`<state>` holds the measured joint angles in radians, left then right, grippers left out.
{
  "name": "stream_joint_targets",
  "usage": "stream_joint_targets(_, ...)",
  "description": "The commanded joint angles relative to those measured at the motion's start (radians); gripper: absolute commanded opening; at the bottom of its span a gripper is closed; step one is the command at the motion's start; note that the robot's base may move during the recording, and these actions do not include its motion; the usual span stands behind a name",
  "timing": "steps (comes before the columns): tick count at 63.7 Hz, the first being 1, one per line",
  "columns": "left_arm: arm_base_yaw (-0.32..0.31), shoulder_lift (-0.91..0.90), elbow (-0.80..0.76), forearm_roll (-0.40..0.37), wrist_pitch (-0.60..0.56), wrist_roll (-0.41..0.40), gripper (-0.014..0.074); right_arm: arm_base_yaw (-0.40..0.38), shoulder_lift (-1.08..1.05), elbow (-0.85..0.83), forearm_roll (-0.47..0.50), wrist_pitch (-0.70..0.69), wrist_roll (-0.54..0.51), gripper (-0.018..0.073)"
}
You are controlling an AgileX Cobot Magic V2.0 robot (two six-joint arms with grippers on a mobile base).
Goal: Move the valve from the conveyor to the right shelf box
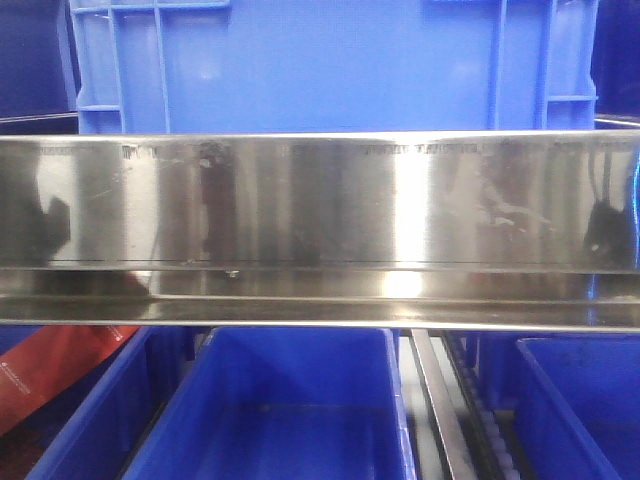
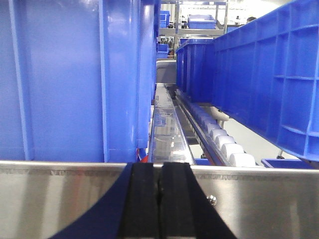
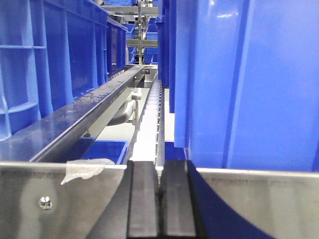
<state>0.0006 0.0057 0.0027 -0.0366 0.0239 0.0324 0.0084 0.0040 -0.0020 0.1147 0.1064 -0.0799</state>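
Note:
The valve and the conveyor are out of view in all three views. My left gripper (image 2: 160, 199) is shut and empty, its black pads pressed together, low against a steel shelf rail (image 2: 60, 199), with a large blue box (image 2: 75, 79) just beyond it. My right gripper (image 3: 160, 199) is also shut and empty, in front of a steel rail (image 3: 259, 199), with a large blue box (image 3: 239, 79) close on its right. The front view shows neither gripper, only the steel rail (image 1: 320, 200) with a blue box (image 1: 330, 65) on the shelf above it.
Blue bins sit on the lower shelf (image 1: 290, 410), (image 1: 585, 400). A red object (image 1: 50, 370) lies at lower left. White roller tracks (image 2: 229, 147), (image 3: 149, 114) run back between rows of blue boxes (image 2: 264, 74), (image 3: 45, 64). Tape (image 3: 82, 169) hangs on the rail.

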Motion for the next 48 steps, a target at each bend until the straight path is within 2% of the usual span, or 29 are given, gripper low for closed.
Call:
stream_joint_targets(1, 0.004, -0.006, -0.003, -0.006, -0.018, 0.002, -0.0111, 0.001, -0.004, 0.002, -0.008, -0.026, -0.008, -0.0162)
stream_joint_targets(48, 0.004, -0.006, -0.003, -0.006, -0.018, 0.002, -0.0111, 0.001, -0.004, 0.002, -0.008, -0.026, -0.008, -0.0162)
